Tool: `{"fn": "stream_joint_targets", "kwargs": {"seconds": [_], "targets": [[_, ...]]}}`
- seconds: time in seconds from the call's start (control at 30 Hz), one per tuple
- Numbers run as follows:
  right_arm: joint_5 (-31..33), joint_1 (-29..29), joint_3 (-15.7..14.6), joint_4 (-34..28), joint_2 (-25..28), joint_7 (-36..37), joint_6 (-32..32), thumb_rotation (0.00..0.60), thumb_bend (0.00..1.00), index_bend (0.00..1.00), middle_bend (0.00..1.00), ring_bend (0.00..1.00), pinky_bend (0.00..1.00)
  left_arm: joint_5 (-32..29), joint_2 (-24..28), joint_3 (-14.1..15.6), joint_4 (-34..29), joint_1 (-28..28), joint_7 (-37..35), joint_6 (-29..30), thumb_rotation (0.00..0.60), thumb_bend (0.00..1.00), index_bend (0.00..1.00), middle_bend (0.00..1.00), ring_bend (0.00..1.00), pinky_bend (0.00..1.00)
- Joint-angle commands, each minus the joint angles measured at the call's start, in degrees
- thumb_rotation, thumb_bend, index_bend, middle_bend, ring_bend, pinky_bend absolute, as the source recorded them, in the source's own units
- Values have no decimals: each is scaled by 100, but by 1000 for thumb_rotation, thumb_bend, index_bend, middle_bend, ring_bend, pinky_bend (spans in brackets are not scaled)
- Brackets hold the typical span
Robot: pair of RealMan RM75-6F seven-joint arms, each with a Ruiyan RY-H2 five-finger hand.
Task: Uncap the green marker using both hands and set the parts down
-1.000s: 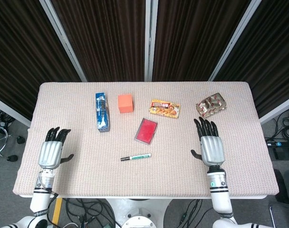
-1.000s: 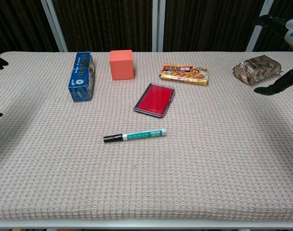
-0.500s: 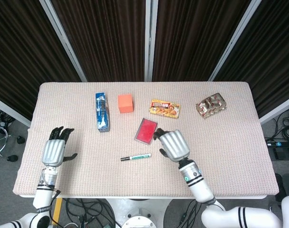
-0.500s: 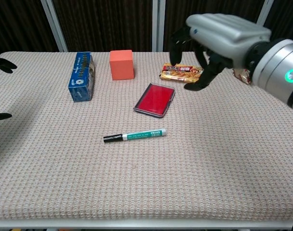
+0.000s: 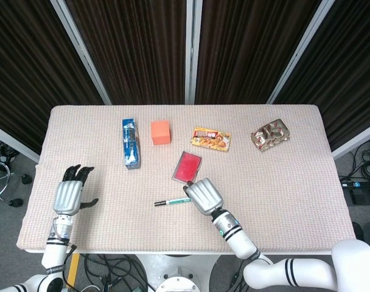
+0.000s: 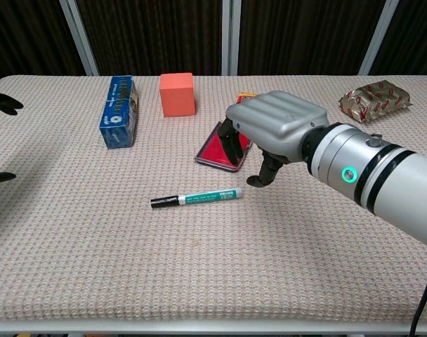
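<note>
The green marker (image 6: 196,199) (image 5: 170,201) lies flat near the table's middle, black cap end pointing left, green-and-white barrel to the right. My right hand (image 6: 273,130) (image 5: 201,195) hovers just above and right of the barrel's right end, fingers curled downward and apart, holding nothing. The thumb tip is still well above the cloth beside the marker. My left hand (image 5: 72,190) is at the table's left edge, fingers spread and empty; in the chest view only its dark fingertips (image 6: 3,102) show at the left border.
A red flat case (image 6: 222,147) sits just behind my right hand. A blue box (image 6: 118,111), an orange cube (image 6: 177,94), a snack packet (image 5: 210,139) and a foil-wrapped pack (image 6: 376,100) line the far side. The table (image 6: 199,281) is covered in beige woven cloth.
My right hand has swept from the table's right side leftward and down, now right beside the marker's barrel end. My left hand barely shifted. The marker has not moved.
</note>
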Motion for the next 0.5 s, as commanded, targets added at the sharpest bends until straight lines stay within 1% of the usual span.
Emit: {"fn": "stream_joint_targets", "kwargs": {"seconds": [0.03, 0.07, 0.2, 0.33, 0.5], "targets": [[140, 38, -6, 220, -204, -21, 86, 600, 117, 535, 462, 706, 831, 8, -10, 15, 33, 4, -28, -10, 600, 33, 175, 188, 79, 98], [231, 57, -9, 311, -290, -78, 100, 600, 120, 527, 459, 701, 831, 16, -12, 22, 50, 6, -49, -10, 600, 33, 175, 188, 79, 98], [570, 142, -16, 496, -506, -165, -12, 600, 148, 433, 408, 651, 831, 39, 4, 45, 83, 12, -146, -33, 600, 33, 179, 188, 79, 97], [684, 200, -44, 735, -725, -158, -13, 600, 161, 424, 406, 647, 832, 45, 29, 62, 106, 12, -216, -74, 600, 33, 182, 188, 79, 97], [679, 258, -40, 989, -966, -104, 50, 600, 178, 422, 416, 647, 832, 52, 41, 82, 145, 13, -293, -114, 600, 33, 183, 188, 79, 97]]}}
